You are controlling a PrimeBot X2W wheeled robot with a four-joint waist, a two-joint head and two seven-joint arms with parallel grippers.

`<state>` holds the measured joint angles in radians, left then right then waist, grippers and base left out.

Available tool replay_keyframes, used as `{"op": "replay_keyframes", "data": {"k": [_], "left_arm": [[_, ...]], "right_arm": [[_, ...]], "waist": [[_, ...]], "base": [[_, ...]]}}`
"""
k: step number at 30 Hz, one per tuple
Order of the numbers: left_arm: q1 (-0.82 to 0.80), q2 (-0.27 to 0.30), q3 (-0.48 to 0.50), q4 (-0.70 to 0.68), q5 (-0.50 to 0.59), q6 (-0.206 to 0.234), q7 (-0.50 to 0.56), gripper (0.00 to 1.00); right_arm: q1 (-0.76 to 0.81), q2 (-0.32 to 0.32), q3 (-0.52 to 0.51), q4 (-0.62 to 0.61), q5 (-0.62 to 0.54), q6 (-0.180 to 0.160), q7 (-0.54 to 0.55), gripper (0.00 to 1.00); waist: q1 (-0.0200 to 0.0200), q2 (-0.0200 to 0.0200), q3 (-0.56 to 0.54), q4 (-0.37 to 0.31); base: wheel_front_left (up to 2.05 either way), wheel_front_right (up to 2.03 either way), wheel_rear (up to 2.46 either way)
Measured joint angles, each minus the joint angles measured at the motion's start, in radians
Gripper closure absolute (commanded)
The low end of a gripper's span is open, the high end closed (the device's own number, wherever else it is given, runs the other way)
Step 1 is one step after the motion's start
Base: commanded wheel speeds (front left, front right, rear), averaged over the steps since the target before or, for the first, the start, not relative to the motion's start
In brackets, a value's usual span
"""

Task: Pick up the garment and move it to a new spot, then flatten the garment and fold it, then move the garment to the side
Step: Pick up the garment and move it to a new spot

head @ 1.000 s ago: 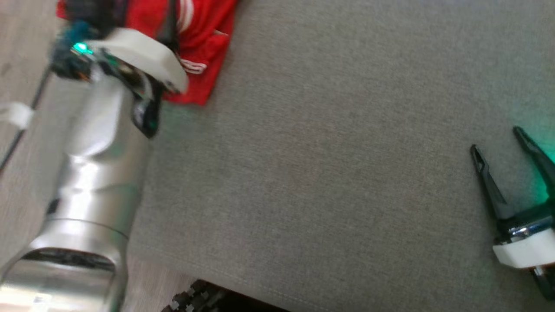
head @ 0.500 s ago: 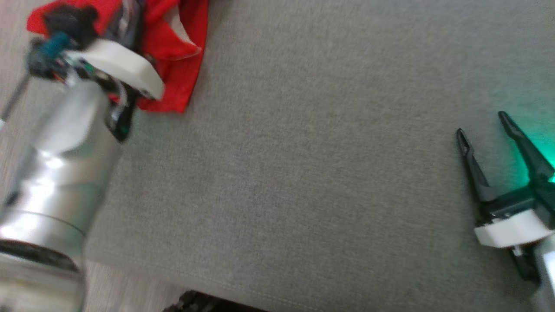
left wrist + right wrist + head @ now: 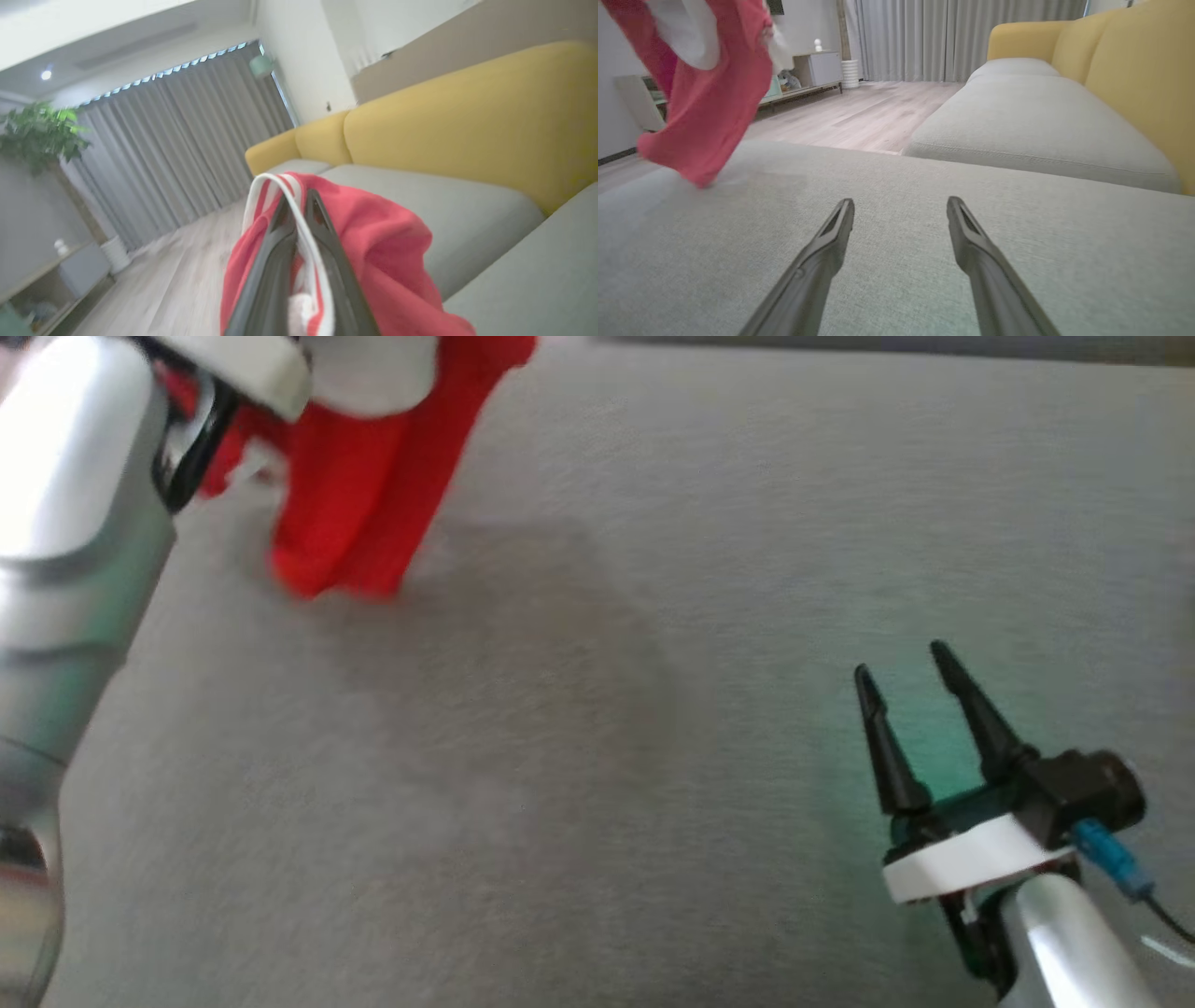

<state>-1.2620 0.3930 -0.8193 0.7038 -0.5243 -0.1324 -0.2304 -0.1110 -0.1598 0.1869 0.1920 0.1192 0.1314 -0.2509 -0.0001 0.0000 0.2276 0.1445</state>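
Red garment [image 3: 364, 495], white trim, hangs bunched at 11 o'clock in the head view. Its lowest fold is at or just above the grey cushion [image 3: 653, 756]; cannot tell which.

Risk, as I judge it: the grip takes only a thin fold by the trim. Cloth could slip out during the carry, or a dragging hem could tug it free.

Left gripper [image 3: 298, 198] is clamped on that fold, cloth draping off both sides. Right gripper [image 3: 899, 661] is at 4 o'clock, spread wide, empty, well apart from the garment.
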Motion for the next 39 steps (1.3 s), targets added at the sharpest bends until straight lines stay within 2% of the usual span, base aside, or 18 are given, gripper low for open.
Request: {"op": "replay_keyframes", "data": {"k": [8, 9, 14, 18, 22, 23, 24, 26, 29, 32, 39], "left_arm": [[-0.049, -0.016, -0.023, -0.108, 0.013, 0.000, 0.013, 1.00], [-0.049, -0.016, -0.023, -0.108, 0.013, 0.000, 0.013, 1.00], [-0.017, -0.026, -0.051, -0.133, 0.005, 0.001, 0.032, 1.00], [0.120, -0.035, -0.097, -0.144, -0.006, 0.002, 0.021, 1.00], [0.356, -0.055, -0.156, -0.109, -0.014, 0.011, -0.007, 1.00], [0.417, -0.070, -0.155, -0.098, -0.029, 0.013, -0.012, 0.69], [0.472, -0.088, -0.156, -0.088, -0.042, 0.018, -0.017, 0.00], [0.565, -0.123, -0.151, -0.086, -0.034, 0.039, -0.019, 0.00], [0.683, -0.170, -0.092, -0.149, -0.012, 0.063, -0.019, 0.00], [0.811, -0.198, -0.004, -0.227, 0.013, 0.080, -0.019, 0.00], [1.132, -0.248, 0.247, -0.435, 0.108, 0.160, -0.019, 0.00]], "right_arm": [[0.021, 0.054, -0.005, -0.030, 0.061, 0.000, 0.000, 0.00], [0.021, 0.054, -0.005, -0.030, 0.061, 0.000, 0.000, 0.00], [0.020, 0.069, -0.001, -0.041, 0.066, 0.000, 0.000, 0.00], [0.019, 0.084, 0.006, -0.046, 0.066, 0.000, 0.000, 0.00], [0.019, 0.095, 0.008, -0.047, 0.066, 0.000, 0.000, 0.00], [0.019, 0.095, 0.007, -0.046, 0.066, 0.000, 0.000, 0.00], [0.018, 0.096, 0.006, -0.046, 0.066, 0.000, 0.000, 0.00], [0.019, 0.099, -0.002, -0.045, 0.066, 0.000, 0.000, 0.00], [0.021, 0.101, -0.008, -0.037, 0.066, 0.000, 0.000, 0.00], [0.041, 0.102, -0.012, -0.030, 0.063, 0.000, 0.000, 0.00], [0.159, 0.105, -0.063, -0.006, 0.056, 0.000, 0.000, 0.00]], "waist": [[-0.0001, 0.0001, -0.075, -0.183], [-0.0001, 0.0001, -0.075, -0.183], [-0.0001, 0.0000, -0.079, -0.279], [0.0000, 0.0000, -0.046, -0.323], [0.0003, 0.0000, 0.004, -0.342], [0.0003, 0.0000, 0.015, -0.344], [0.0004, 0.0000, 0.023, -0.345], [0.0004, 0.0000, 0.031, -0.339], [0.0003, 0.0000, 0.021, -0.321], [0.0000, 0.0000, -0.011, -0.300], [-0.0001, 0.0001, -0.125, -0.226]], "base": [[0.00, 0.00, 0.00], [0.00, 0.00, 0.00], [0.00, 0.00, 0.00], [0.00, 0.00, 0.00], [0.00, 0.00, 0.00], [0.00, 0.00, 0.00], [0.00, 0.00, 0.00], [0.00, 0.00, 0.00], [0.00, 0.00, 0.00], [0.00, 0.00, 0.00], [0.00, 0.00, 0.00]]}}
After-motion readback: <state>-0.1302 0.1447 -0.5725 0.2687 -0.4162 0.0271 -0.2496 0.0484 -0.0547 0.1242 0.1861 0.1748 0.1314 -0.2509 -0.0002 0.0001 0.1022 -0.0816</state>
